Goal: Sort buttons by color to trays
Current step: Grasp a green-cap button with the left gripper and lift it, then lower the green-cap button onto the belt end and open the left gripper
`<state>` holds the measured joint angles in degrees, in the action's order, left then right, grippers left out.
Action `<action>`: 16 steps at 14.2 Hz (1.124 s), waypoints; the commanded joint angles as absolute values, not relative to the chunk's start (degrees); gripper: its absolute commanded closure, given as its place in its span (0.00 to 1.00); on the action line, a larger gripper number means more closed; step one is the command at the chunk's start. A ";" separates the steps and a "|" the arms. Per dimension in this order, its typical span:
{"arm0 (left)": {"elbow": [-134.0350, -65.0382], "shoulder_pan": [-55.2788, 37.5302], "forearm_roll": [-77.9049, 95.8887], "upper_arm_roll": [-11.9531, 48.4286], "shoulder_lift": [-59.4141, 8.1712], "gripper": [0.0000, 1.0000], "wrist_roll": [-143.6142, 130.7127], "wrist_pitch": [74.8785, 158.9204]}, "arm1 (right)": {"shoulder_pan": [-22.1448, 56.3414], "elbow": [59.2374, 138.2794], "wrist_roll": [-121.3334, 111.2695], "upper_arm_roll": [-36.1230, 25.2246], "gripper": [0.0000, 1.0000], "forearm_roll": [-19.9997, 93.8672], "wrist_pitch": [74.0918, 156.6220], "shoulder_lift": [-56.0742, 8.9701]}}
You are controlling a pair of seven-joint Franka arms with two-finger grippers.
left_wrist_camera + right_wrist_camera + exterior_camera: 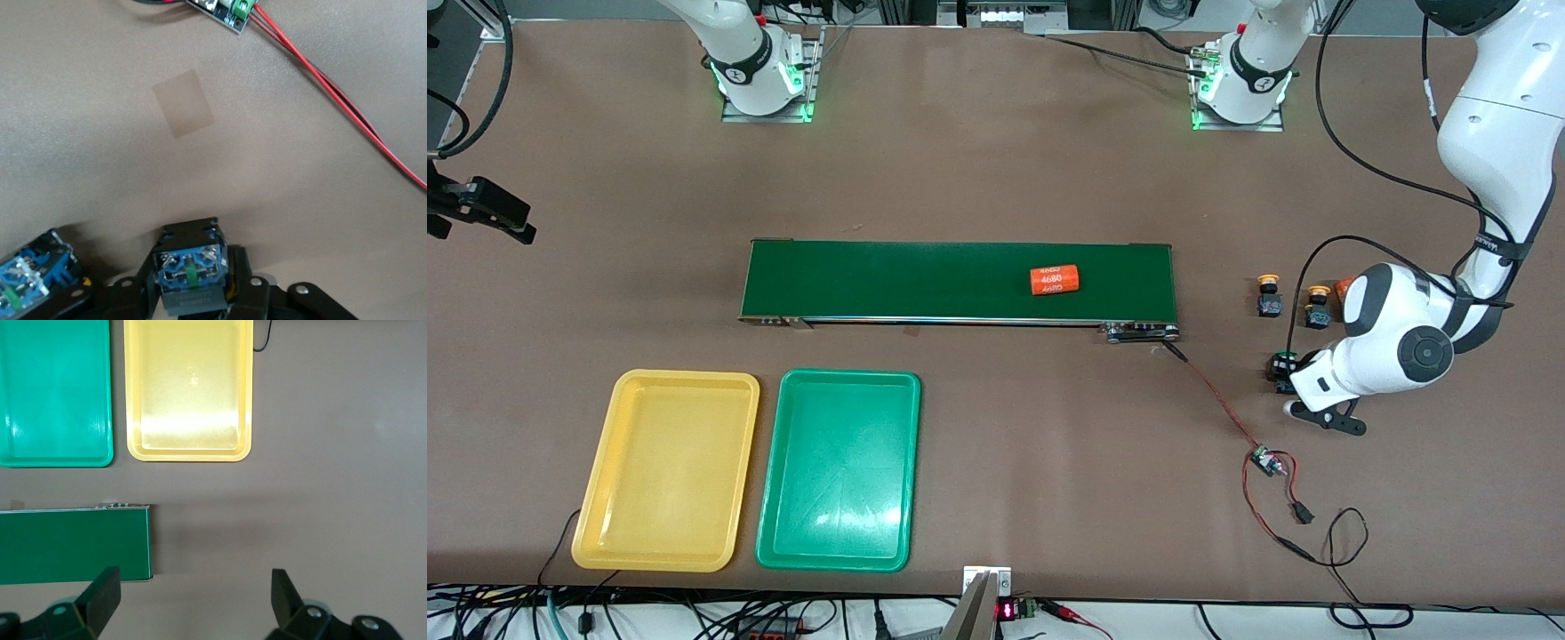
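My left gripper is low at the left arm's end of the table. In the left wrist view, the left gripper is shut on the black body of a green button. Its blue underside faces the camera and its cap is hidden. A second button lies beside it. A green cap shows at the hand's edge. Two yellow buttons stand apart, farther from the front camera. The yellow tray and green tray lie empty. My right gripper hangs open over bare table.
A long dark-green conveyor carries an orange cylinder. A small circuit board with red wires lies near the left gripper. The right wrist view shows the conveyor's end, the yellow tray and the green tray.
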<state>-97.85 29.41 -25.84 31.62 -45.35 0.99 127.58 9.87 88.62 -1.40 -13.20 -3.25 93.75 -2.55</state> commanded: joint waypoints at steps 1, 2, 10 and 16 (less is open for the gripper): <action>-98.97 29.18 -27.25 34.44 -42.55 0.79 -5.25 123.33 | 9.76 89.38 -1.85 -12.83 0.00 -3.34 93.78 -1.76; -98.62 29.27 -27.25 36.45 -41.76 0.79 -8.14 121.48 | 9.67 89.38 -1.85 -12.83 0.00 -3.34 93.78 -1.76; -100.01 28.92 -26.89 53.15 -38.49 0.78 -34.40 107.76 | 9.67 88.86 -0.97 -12.92 0.00 -3.25 93.96 -1.67; -108.35 26.03 -27.07 58.27 -38.58 0.75 -48.50 116.33 | 9.49 88.86 -1.05 -13.01 0.00 -3.08 93.87 -1.67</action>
<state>-105.47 26.85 -25.85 57.60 -39.32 -44.68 111.93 9.83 88.57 -1.32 -13.27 -3.24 93.76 -2.41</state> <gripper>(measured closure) 0.586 0.000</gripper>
